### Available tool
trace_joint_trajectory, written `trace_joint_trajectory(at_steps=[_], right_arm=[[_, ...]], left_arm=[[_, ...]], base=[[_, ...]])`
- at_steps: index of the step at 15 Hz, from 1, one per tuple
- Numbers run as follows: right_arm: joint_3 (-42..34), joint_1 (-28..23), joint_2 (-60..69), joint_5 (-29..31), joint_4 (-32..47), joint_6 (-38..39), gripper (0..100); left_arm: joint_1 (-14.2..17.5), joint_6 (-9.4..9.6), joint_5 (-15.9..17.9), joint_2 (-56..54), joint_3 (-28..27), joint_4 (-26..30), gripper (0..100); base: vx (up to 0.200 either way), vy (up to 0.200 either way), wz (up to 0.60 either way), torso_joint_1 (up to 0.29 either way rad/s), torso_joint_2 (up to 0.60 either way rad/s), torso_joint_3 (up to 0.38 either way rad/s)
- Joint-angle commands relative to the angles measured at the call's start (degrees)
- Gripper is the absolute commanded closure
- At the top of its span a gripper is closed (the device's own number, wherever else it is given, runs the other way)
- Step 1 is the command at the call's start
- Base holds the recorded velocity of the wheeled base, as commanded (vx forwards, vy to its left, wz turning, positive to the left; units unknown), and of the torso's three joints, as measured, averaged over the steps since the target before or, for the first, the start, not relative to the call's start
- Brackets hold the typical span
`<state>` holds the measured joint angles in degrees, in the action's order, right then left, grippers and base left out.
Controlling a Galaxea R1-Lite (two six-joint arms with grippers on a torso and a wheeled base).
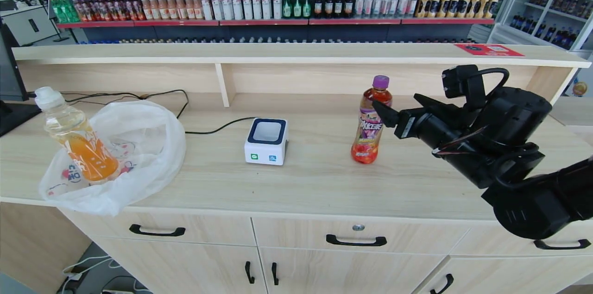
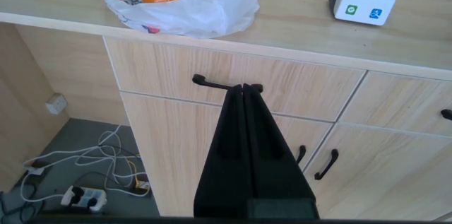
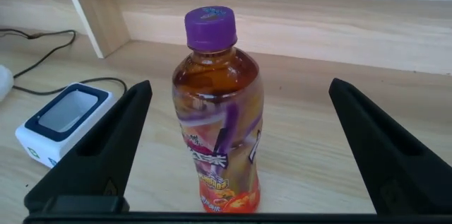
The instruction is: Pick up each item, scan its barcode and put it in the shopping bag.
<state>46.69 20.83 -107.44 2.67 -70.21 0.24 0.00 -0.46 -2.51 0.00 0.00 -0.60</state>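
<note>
– At the right hand (image 3: 239, 90): state?
– Released, fingers spread wide. The clear plastic bottle of reddish tea with a purple cap (image 1: 372, 120) stands upright on the pale wooden surface (image 1: 315, 178). It is in line with the gap between the fingers, about at their tips. No finger seen touching it.
– Off that hand's left finger?
– The small white box scanner with a dark-rimmed window (image 1: 266, 141), window facing up, well apart from the bottle. A black cable (image 1: 217, 127) runs from it toward the back of the surface.
– Farther out the same way?
– The crumpled white plastic shopping bag (image 1: 143, 146), lying open near the surface's front edge. A clear plastic bottle of orange drink with a white cap (image 1: 76, 139) stands tilted in it, neck and cap above the bag's rim.
– Left hand (image 2: 244, 88)?
– Clenched, fingers pressed together on nothing. It hangs higher than the surface, out past its front edge, before the wooden drawer fronts, tips in line with a black drawer handle (image 2: 212, 83).
– Past the right hand's fingertips?
– A raised wooden ledge (image 1: 296, 53) at the back of the surface. Behind it are red-edged shelves of bottled drinks (image 1: 278, 7).
</note>
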Motion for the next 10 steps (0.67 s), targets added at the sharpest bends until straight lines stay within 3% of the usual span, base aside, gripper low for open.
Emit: trace_joint_trajectory(at_steps=[1,10], right_arm=[[0.07,0.00,-0.76,-0.56,-0.02,0.11,0],[2.44,1.14,-6.12,-0.21,-0.11,0.28,0]], left_arm=[[0.00,-0.06,-0.04,0.00,0.00,-0.02,100],[0.00,-0.06,-0.04,0.00,0.00,-0.02,100]], base=[[0.000,0.000,0.00,0.000,0.00,0.000],[0.000,0.000,0.00,0.000,0.00,0.000]])
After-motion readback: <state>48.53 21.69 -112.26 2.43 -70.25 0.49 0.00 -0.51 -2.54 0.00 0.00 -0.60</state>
